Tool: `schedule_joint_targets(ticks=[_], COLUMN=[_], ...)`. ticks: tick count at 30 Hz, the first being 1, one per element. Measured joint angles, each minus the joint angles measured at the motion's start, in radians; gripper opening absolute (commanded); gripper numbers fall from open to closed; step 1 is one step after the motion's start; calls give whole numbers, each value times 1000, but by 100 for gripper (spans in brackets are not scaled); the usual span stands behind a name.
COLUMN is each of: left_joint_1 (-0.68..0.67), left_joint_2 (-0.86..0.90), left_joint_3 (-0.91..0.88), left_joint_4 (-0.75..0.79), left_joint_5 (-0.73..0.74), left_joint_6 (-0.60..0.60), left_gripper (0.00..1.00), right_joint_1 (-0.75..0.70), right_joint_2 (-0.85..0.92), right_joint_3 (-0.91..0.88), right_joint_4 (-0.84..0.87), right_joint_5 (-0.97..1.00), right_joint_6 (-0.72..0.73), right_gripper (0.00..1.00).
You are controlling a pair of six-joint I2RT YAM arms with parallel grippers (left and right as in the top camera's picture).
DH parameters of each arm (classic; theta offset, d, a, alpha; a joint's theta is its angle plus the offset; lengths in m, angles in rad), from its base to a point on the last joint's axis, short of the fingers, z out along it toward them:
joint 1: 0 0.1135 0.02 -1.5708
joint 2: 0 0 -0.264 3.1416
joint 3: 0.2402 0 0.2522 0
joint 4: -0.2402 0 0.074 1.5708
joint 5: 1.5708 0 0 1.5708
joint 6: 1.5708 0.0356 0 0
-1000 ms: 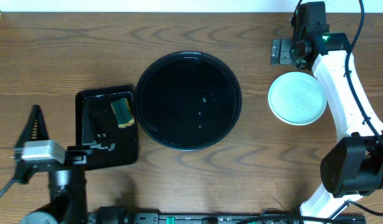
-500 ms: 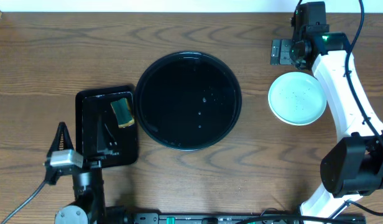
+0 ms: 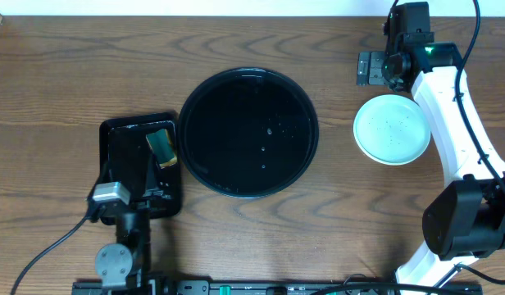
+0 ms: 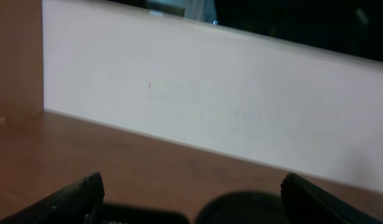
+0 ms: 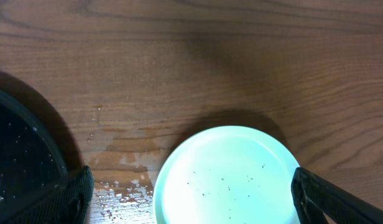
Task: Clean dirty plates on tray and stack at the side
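The round black tray [image 3: 249, 133] lies mid-table with only a few droplets on it; its edge also shows in the right wrist view [image 5: 23, 168] and the left wrist view [image 4: 241, 210]. A pale blue plate [image 3: 392, 129] with tiny dark specks sits on the table to the right of the tray; I cannot tell whether other plates lie under it. It also shows in the right wrist view [image 5: 229, 174]. My right gripper [image 3: 384, 70] [image 5: 191, 199] is open and empty, above the plate. My left gripper [image 3: 147, 176] [image 4: 191, 205] is open and empty, high over the rectangular tray's front.
A small rectangular black tray [image 3: 121, 139] left of the round tray holds a yellow-green sponge [image 3: 161, 146]. A wet patch [image 5: 117, 186] marks the wood between the plate and the round tray. A white wall [image 4: 241, 106] runs along the table's far edge.
My left arm has swung from the far left to the right and drawn back toward its base, by the rectangular tray's front. The right arm and the plate have not moved.
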Motion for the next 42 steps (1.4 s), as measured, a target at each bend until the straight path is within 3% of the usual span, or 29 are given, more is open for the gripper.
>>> schedule_joint_targets(ticks=[3, 13, 42], left_joint_1=[0, 0, -1], left_joint_2=[0, 1, 47], left_joint_3=[-67, -71, -67], left_joint_4=[27, -169, -175], left_joint_5=[0, -4, -3], left_joint_6=[0, 0, 27], left_gripper=[91, 91, 91], right_joint_1=[0, 0, 0], right_joint_2=[0, 0, 0], right_joint_3=[0, 0, 0], right_joint_4=[0, 0, 0], right_joint_5=[0, 0, -1], right_joint_6=[0, 0, 0], right_gripper=[99, 99, 99])
